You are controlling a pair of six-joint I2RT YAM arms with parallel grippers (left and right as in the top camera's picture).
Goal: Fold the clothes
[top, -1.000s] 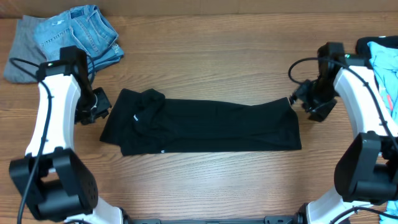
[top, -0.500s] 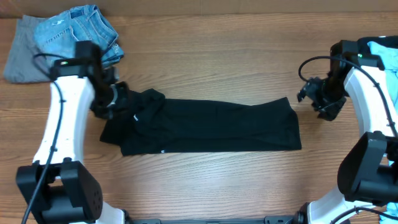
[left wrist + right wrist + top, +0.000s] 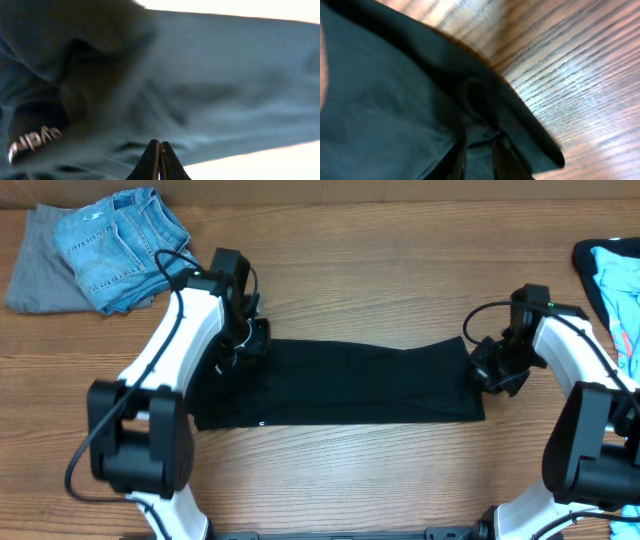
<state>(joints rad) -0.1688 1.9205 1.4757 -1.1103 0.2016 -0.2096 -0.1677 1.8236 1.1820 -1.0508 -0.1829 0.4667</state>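
The black shirt (image 3: 350,385) lies as a long band across the middle of the wooden table (image 3: 350,270), with a tiny white tag (image 3: 260,423) on its front edge. My left gripper (image 3: 248,345) is above the band's upper left end. In the left wrist view it (image 3: 160,149) is shut, its tips empty above the dark fabric (image 3: 200,75) beside white logo lettering (image 3: 32,142). My right gripper (image 3: 478,372) is at the band's right end. Its fingers (image 3: 477,157) are closing on a bunched fold of the shirt (image 3: 380,100) near the hem.
Light-blue jeans (image 3: 125,240) lie on a grey cloth (image 3: 35,275) at the back left corner. More clothes, light blue and dark (image 3: 610,275), lie at the right edge. Bare wood shows in front of and behind the shirt.
My left arm swung right over the shirt's left end and its gripper shut. My right gripper came back down onto the right end and is closing on it.
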